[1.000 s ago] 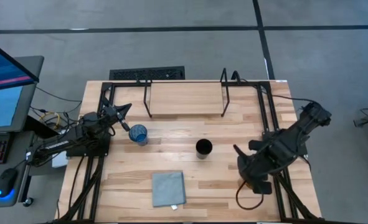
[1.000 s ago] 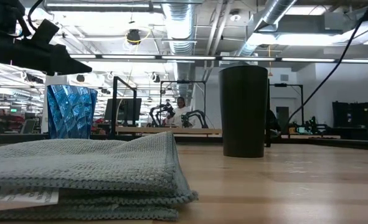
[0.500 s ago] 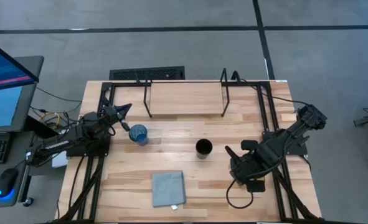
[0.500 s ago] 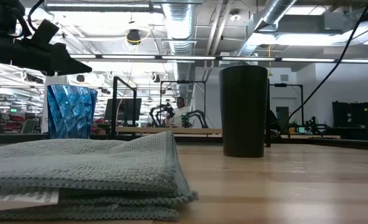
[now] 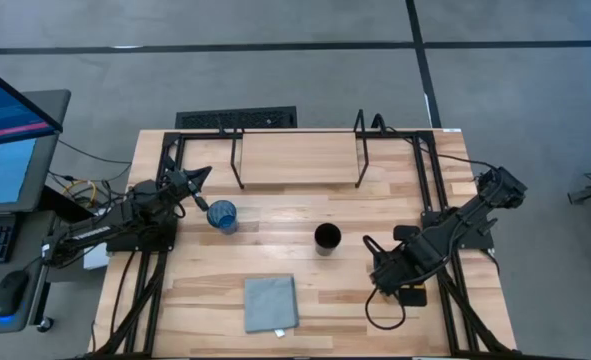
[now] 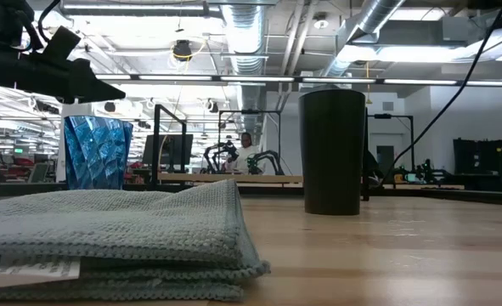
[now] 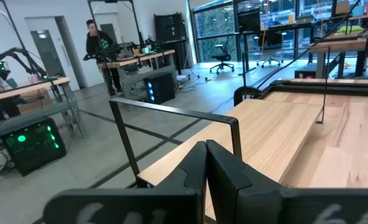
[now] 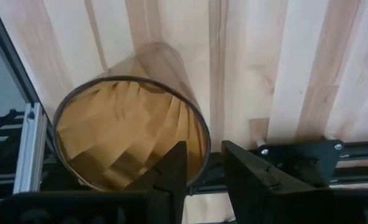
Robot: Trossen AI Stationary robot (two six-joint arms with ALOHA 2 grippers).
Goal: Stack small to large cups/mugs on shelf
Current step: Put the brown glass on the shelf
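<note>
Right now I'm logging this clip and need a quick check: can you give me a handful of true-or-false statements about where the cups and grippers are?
1. The right gripper is open around the rim of the amber cup. True.
2. The blue cup stands on the shelf. False: it stands on the table in front of the shelf.
3. The left gripper is shut and holds nothing. True.
4. The black cup lies on its side. False: it stands upright.
5. The grey cloth covers the blue cup. False: it lies folded near the table's front edge, apart from the cups.
</note>
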